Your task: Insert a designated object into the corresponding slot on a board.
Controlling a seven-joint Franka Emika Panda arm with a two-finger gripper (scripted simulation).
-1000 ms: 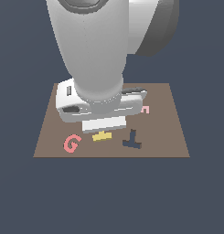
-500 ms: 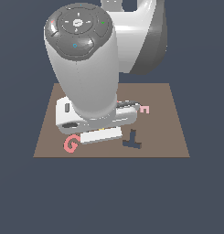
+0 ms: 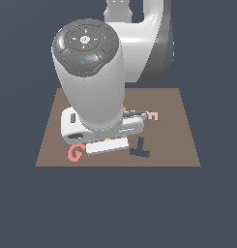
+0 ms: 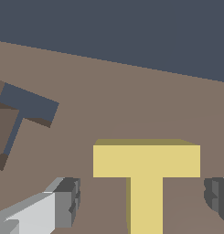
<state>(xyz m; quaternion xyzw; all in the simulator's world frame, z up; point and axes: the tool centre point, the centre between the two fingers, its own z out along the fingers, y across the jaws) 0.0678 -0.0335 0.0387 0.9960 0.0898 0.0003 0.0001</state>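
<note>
In the wrist view the yellow T-shaped designated object (image 4: pixel 146 173) lies flat on the brown board (image 4: pixel 131 100). My gripper (image 4: pixel 141 201) is open and low over it, with one fingertip on each side of the T's stem and a gap to both. The dark navy T-shaped slot (image 4: pixel 26 107) sits a short way off to the side on the board. In the exterior view the arm hides most of the designated object; only a yellow sliver (image 3: pixel 107 140) shows under the hand (image 3: pixel 106 144). The slot (image 3: pixel 139 147) lies just to the exterior view's right of the hand.
A pink G (image 3: pixel 75 153) lies near the board's front edge, to the exterior view's left of the hand. A pale pink E (image 3: pixel 152 116) lies farther back on the right. The board (image 3: pixel 178 131) rests on a plain dark ground.
The arm has leaned forward and the hand has come down over the yellow T, which showed in the open a second ago and is now almost covered.
</note>
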